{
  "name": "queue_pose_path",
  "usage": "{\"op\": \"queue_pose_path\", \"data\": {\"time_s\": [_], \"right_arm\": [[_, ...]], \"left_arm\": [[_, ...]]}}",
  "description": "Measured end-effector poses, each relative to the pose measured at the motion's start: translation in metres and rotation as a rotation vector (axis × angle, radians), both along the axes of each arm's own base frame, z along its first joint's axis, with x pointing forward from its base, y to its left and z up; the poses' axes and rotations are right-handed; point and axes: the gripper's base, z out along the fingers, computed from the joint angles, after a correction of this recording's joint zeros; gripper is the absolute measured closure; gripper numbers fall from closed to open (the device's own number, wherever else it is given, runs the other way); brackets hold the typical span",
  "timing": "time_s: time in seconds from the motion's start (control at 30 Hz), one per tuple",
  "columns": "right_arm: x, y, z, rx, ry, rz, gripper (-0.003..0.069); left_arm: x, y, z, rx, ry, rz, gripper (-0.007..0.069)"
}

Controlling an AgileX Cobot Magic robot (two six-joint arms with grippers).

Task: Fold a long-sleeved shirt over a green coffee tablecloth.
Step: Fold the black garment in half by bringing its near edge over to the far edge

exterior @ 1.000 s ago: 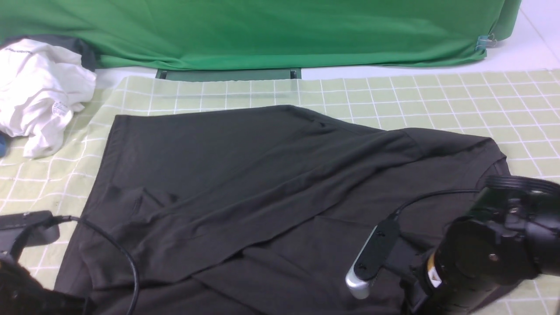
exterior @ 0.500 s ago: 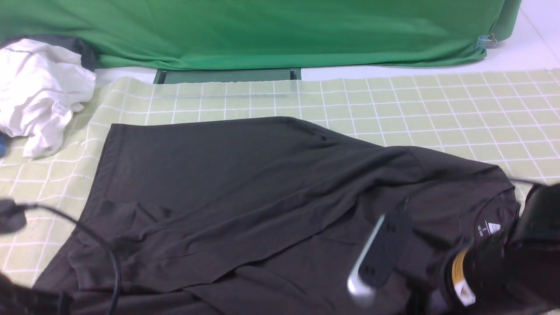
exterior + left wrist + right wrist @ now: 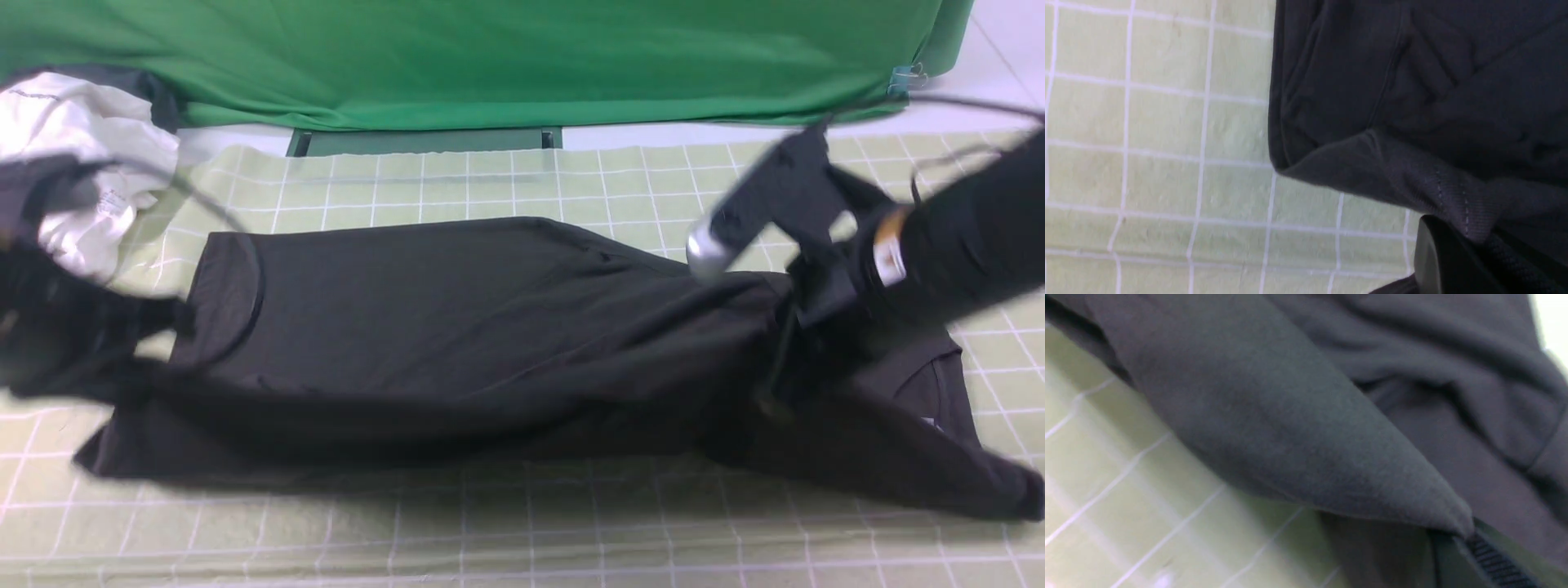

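The black long-sleeved shirt (image 3: 457, 327) lies as a long band across the green coffee tablecloth (image 3: 522, 523), its near side raised and doubled toward the far side. My left gripper (image 3: 167, 322) is shut on the shirt's left end. In the left wrist view a stitched hem (image 3: 1437, 192) runs into the left gripper (image 3: 1474, 241). My right gripper (image 3: 788, 351) is shut on the fabric near the collar end. The right wrist view shows a pointed fold (image 3: 1298, 437) pinched in the right gripper (image 3: 1466, 535). Both arms are motion-blurred.
A crumpled white garment (image 3: 98, 139) sits at the far left, partly behind my left arm. Plain bright green fabric (image 3: 490, 57) hangs along the back, with a clip (image 3: 902, 80) at its right corner. Gridded cloth shows in front of the shirt.
Both arms have risen and swung from the near edge toward the far side, carrying the shirt's near edge with them. The shirt is now a narrower band, and bare tablecloth shows in front.
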Motion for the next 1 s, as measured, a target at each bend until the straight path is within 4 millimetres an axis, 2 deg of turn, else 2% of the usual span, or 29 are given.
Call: {"op": "queue_pose_path", "data": {"time_s": [0.2,0.3,0.33,0.47,0.6,0.8,0.87,0.97,1.0], "right_arm": [[0.058,0.009,-0.013,-0.022,0.002,-0.034,0.0631],[0.079,0.013,-0.023,-0.029,0.01,-0.046,0.0631],[0.093,0.016,-0.028,-0.029,0.01,-0.056,0.0631],[0.123,0.026,-0.041,-0.025,0.004,-0.07,0.0631],[0.148,0.037,-0.057,-0.024,0.001,-0.072,0.0629],[0.171,0.047,-0.075,-0.028,-0.007,-0.072,0.0588],[0.175,0.049,-0.077,-0.022,-0.015,-0.073,0.0549],[0.181,0.052,-0.075,0.008,-0.041,-0.102,0.0438],[0.182,0.053,-0.072,0.02,-0.044,-0.12,0.0379]], "left_arm": [[0.069,0.004,-0.013,-0.001,0.031,0.01,0.0609],[0.091,0.009,-0.019,-0.002,0.041,0.024,0.0609],[0.105,0.014,-0.026,-0.002,0.053,0.035,0.0609],[0.136,0.023,-0.035,-0.001,0.047,0.056,0.0609],[0.157,0.026,-0.045,0.0,0.045,0.062,0.0609],[0.169,0.03,-0.056,0.014,0.044,0.094,0.0599],[0.171,0.033,-0.058,0.032,0.036,0.124,0.0587],[0.172,0.037,-0.058,0.073,0.022,0.164,0.0538],[0.172,0.04,-0.057,0.092,0.015,0.168,0.0517]]}}
